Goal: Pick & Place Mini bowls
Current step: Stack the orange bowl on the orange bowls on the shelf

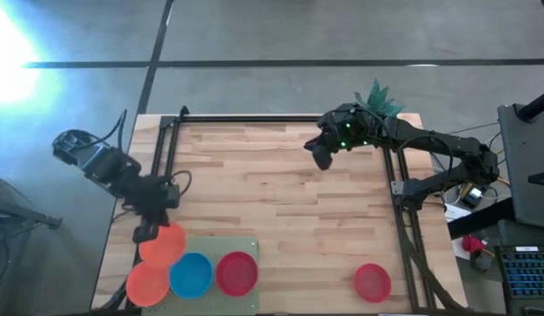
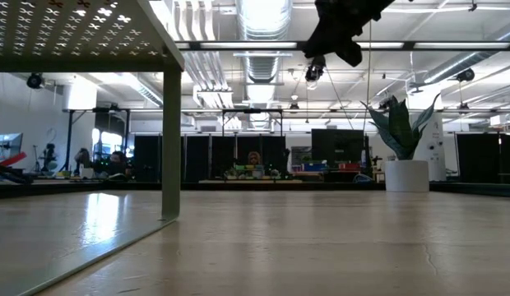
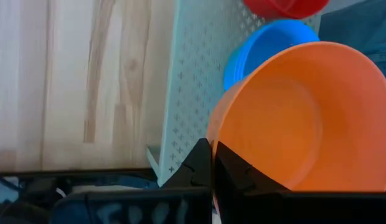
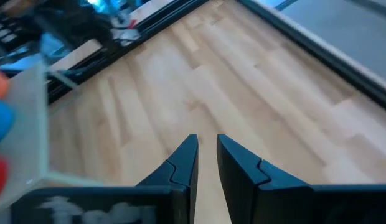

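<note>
Down at the lower left of the high view, the left gripper (image 1: 147, 232) pinches the rim of an orange bowl (image 1: 163, 243), tilted, its hollow facing the wrist camera. Beside it an orange (image 1: 146, 283), blue (image 1: 191, 275) and red bowl (image 1: 236, 272) sit mouth-up on the pale perforated shelf (image 1: 247, 244). Another red bowl (image 1: 372, 282) lies lower right. The right gripper (image 1: 321, 156), fingers slightly apart and holding nothing, hangs upper centre.

Grey concrete floor (image 1: 281, 31) is surrounding the wooden table (image 1: 281, 202). Ceiling light strips (image 2: 263, 12) are glowing over an open workshop hall (ducts running alongside). Dark partition panels (image 2: 214, 158) are lining the far wall; white walls are standing at both sides.
</note>
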Robot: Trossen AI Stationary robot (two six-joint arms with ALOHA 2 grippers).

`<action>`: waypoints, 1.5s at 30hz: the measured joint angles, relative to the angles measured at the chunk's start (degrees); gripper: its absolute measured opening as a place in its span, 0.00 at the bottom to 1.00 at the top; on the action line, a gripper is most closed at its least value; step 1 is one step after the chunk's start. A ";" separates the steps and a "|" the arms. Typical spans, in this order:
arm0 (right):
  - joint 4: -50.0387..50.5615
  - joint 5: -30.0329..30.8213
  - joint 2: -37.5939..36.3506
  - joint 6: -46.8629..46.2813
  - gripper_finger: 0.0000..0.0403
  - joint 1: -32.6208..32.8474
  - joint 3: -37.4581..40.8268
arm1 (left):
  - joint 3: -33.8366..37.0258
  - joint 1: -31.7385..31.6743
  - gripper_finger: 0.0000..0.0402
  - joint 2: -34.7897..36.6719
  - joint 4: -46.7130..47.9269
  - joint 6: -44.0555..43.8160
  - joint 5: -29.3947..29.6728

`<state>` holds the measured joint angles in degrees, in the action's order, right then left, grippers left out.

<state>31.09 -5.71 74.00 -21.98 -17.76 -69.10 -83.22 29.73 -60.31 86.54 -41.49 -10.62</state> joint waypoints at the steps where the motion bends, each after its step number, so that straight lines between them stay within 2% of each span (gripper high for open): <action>1: -0.02 -1.35 0.00 0.02 0.14 0.00 0.02 | 0.00 1.61 0.00 0.02 0.02 -1.74 0.91; 10: -0.15 -10.71 -0.02 2.95 0.14 0.00 0.02 | 0.00 14.12 0.00 -2.54 -0.14 -10.96 3.91; 20: -0.33 -11.31 -0.02 2.95 0.14 0.02 0.02 | 0.07 23.43 0.00 -8.92 -0.22 -15.72 3.88; 37: -0.61 -11.29 -0.09 2.69 0.14 0.00 0.02 | 0.09 25.22 0.00 -12.70 -2.45 -16.05 2.42; 45: -0.59 -11.26 -0.11 2.49 0.14 0.01 0.02 | 0.09 25.23 0.04 -12.92 -2.51 -15.35 1.04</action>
<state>30.50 -16.97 73.89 -19.49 -17.74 -69.08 -83.13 54.96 -73.23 84.03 -56.84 -9.58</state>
